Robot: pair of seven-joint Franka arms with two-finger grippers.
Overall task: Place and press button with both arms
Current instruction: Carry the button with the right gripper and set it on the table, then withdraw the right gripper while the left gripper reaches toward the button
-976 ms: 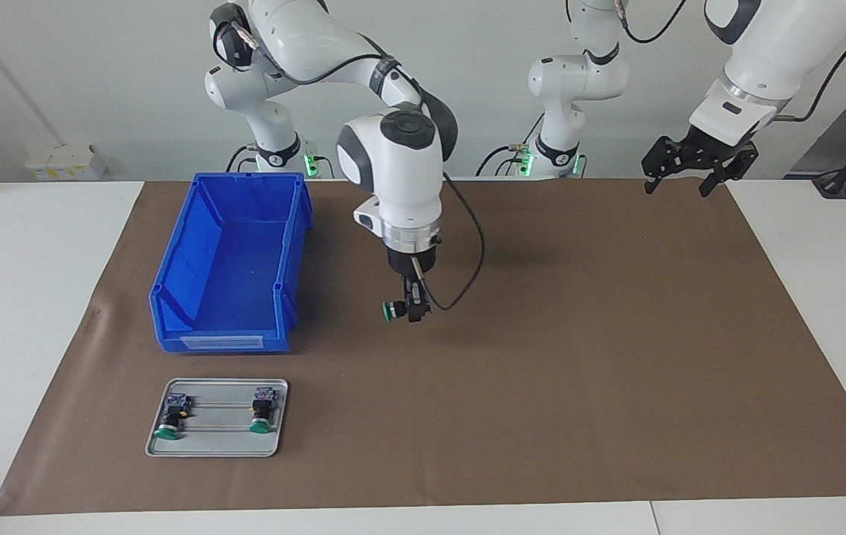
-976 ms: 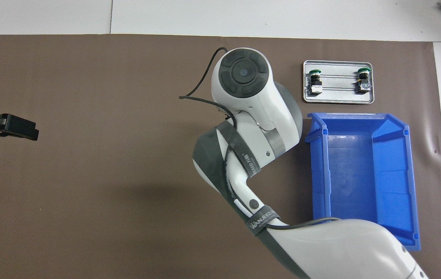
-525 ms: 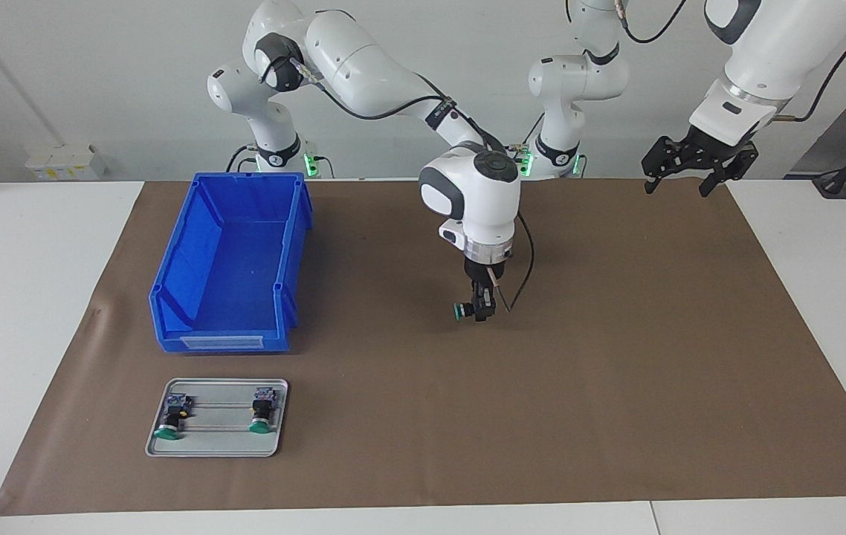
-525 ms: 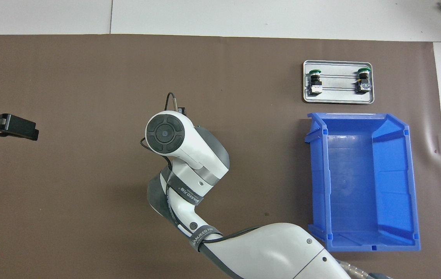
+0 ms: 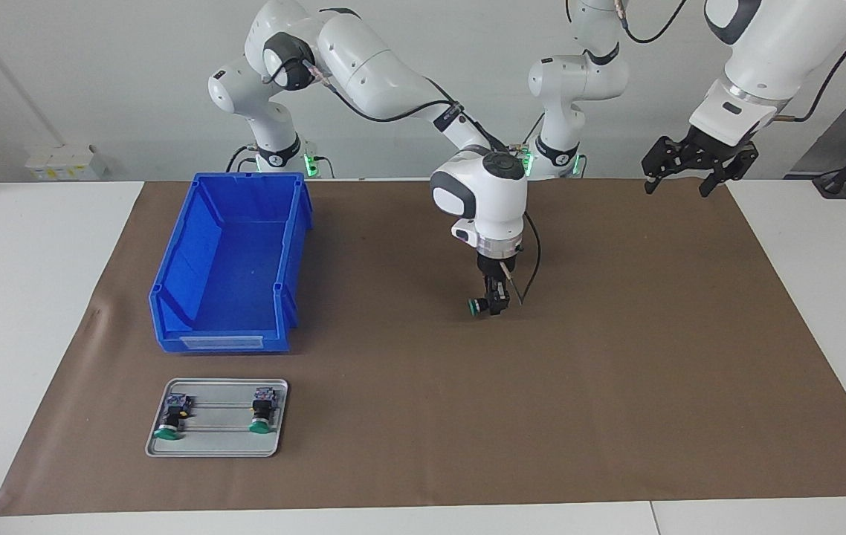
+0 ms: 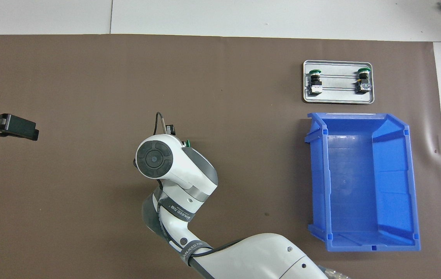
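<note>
- Since the earlier frames the right arm [image 5: 393, 70] has swung away from the blue bin [image 5: 233, 264] toward the middle of the brown mat [image 5: 616, 357]; the left arm has not moved.
- Nearest the robots, the left arm [image 5: 757, 52] waits raised over the mat's corner at its own end of the surface, its left hand [image 5: 698, 167] released, fingers spread and empty.
- Blue bin, open-topped and with nothing showing inside, sits on the mat at the right arm's end of the surface, its labelled front wall turned away from the robots.
- Right hand [image 5: 496, 303] points straight down over the middle of the mat, low above it, clenched on the button [image 5: 476, 305]; whether the button touches the mat cannot be told.
- That button lies sideways in the grip, its green cap pointing toward the right arm's end; from overhead only a sliver of green [image 6: 188, 143] shows past the wrist.
- Farther from the robots than the bin, a grey metal tray [image 5: 215, 444] lies flat on the mat, just in front of the bin's labelled wall.
- Two more push-buttons rest on the tray, one [image 5: 172, 416] toward each short end, the second [image 5: 262, 412] well apart from the first; both lie on their sides with green caps pointing away from the robots.
</note>
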